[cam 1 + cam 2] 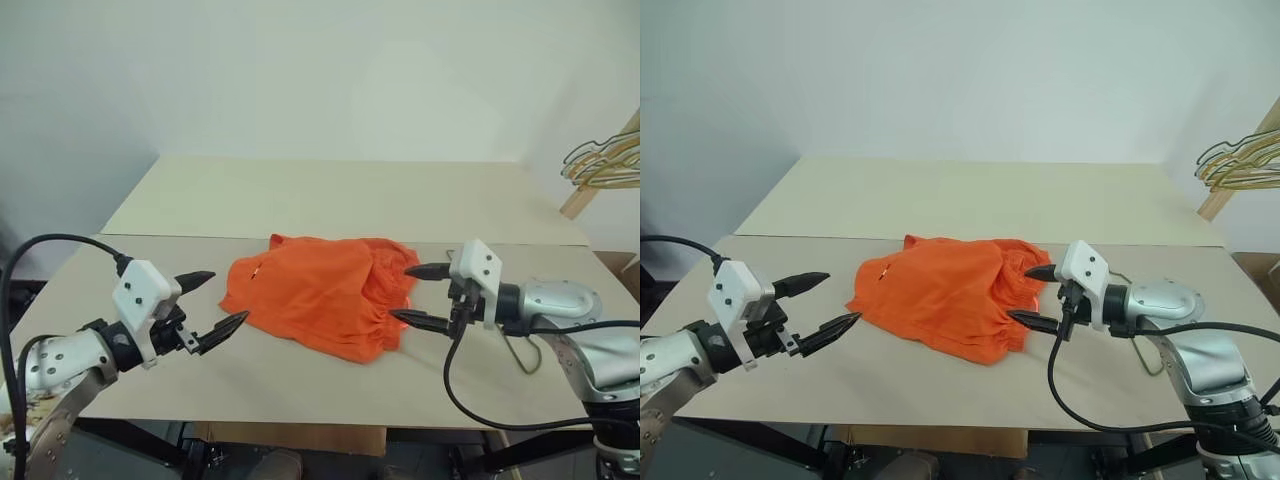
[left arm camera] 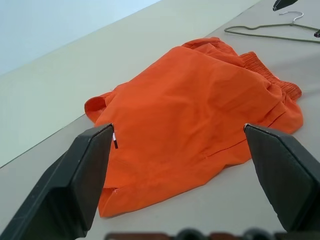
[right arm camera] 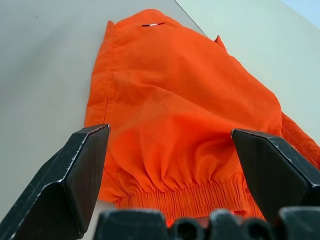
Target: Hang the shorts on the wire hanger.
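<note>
Both claws wide apart, empty: right claw [image 1: 415, 295] at the shorts [image 1: 320, 290] waistband, nearer than left claw [image 1: 212, 305] off the leg hem.

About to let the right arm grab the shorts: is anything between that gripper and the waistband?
Nothing visible. The open right gripper faces the shorts at their gathered waistband, with bare table around them.

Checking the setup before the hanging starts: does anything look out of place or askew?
Nothing damaged. The shorts lie rumpled in a heap on the table, waistband toward the open right gripper.
</note>
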Controlling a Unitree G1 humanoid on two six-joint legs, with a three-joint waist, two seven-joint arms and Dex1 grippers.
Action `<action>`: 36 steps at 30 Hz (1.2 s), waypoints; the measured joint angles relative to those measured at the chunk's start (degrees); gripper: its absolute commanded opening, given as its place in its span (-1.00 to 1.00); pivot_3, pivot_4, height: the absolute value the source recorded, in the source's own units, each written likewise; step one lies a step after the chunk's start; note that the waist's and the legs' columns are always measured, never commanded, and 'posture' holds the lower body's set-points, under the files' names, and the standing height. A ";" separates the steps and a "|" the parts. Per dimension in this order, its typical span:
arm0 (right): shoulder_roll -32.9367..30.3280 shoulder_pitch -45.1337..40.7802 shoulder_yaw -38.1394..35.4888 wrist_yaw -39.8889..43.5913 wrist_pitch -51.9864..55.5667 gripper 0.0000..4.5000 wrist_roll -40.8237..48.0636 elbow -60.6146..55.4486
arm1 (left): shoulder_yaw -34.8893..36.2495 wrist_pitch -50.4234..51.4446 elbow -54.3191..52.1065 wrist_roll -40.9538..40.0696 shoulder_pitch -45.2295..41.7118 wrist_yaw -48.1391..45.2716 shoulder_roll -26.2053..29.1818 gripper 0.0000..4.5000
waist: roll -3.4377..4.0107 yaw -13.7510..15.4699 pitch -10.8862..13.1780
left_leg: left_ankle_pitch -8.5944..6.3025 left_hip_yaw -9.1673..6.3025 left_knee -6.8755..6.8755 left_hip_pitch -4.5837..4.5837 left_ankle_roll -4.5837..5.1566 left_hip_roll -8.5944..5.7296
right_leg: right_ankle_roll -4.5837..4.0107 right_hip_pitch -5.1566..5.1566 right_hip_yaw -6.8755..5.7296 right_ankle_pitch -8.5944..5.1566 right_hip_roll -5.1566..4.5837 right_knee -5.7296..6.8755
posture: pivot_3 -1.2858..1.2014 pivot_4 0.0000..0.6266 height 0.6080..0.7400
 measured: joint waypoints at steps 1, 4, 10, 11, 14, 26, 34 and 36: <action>0.00 0.03 -0.01 -0.01 0.00 0.99 0.00 -0.01 | 0.00 -0.08 0.07 -0.06 -0.01 -0.05 0.00 1.00 | 0.00 -0.02 0.00 | 0.00 0.00 0.00 0.00 0.00 0.00 | 0.00 0.00 0.00 0.00 0.00 0.00 | 0.27 -0.96 1.00; 0.00 0.15 -0.05 -0.06 0.00 0.99 0.02 -0.19 | 0.00 -0.54 0.68 -0.53 -0.38 -0.53 0.03 1.00 | 0.00 -0.01 0.00 | 0.00 0.00 0.00 0.00 0.00 0.00 | -0.01 0.00 -0.01 0.00 0.00 0.01 | 0.27 -0.95 1.00; 0.00 1.15 -0.38 -0.27 0.00 0.99 0.06 -0.98 | -0.03 -0.59 0.75 -0.18 0.44 -1.49 1.65 1.00 | -0.01 -0.04 0.01 | 0.00 0.00 0.00 -0.01 0.00 0.00 | -0.01 0.00 -0.01 -0.01 0.00 -0.01 | 0.26 -0.94 1.00; -0.01 1.49 -0.43 -0.29 0.01 0.99 0.06 -1.11 | -0.05 -0.59 0.76 0.25 0.74 -1.78 2.07 1.00 | -0.01 -0.05 0.01 | 0.00 0.00 0.00 0.00 0.00 0.00 | -0.01 0.00 -0.01 -0.01 0.00 -0.01 | 0.26 -0.94 1.00; 0.00 1.65 -0.47 -0.58 0.02 0.99 0.07 -1.32 | -0.76 -0.98 0.98 1.68 0.93 -3.30 4.13 1.00 | 0.00 -0.14 0.01 | 0.00 0.01 0.00 0.01 0.00 -0.03 | -0.01 0.02 -0.02 -0.01 0.02 0.00 | 0.25 -0.93 1.00; -4.60 9.13 -3.46 -1.44 2.91 0.99 0.70 -11.33 | -15.38 -23.05 19.62 22.74 -0.23 -21.31 20.74 1.00 | 0.16 -3.72 0.25 | 0.00 0.01 -0.04 -0.03 0.01 -0.02 | -0.10 0.04 -0.16 -0.10 0.00 -0.07 | 0.11 -0.89 1.00; -4.78 13.10 -6.74 -4.34 5.47 0.99 1.96 -16.91 | -31.36 -37.18 40.76 42.68 -20.91 -13.74 11.73 1.00 | 0.08 -6.62 0.28 | 0.01 -0.04 -0.03 -0.02 -0.02 0.01 | -0.15 0.03 -0.22 -0.07 0.03 -0.01 | 0.07 -0.92 1.00; -4.78 13.23 -6.83 -4.87 5.67 0.99 2.33 -17.47 | -34.47 -40.94 45.94 46.29 -24.90 -12.98 10.19 1.00 | 0.06 -7.45 0.25 | 0.01 -0.01 -0.05 -0.02 -0.01 0.00 | -0.15 0.02 -0.18 -0.07 -0.01 -0.02 | 0.06 -0.94 1.00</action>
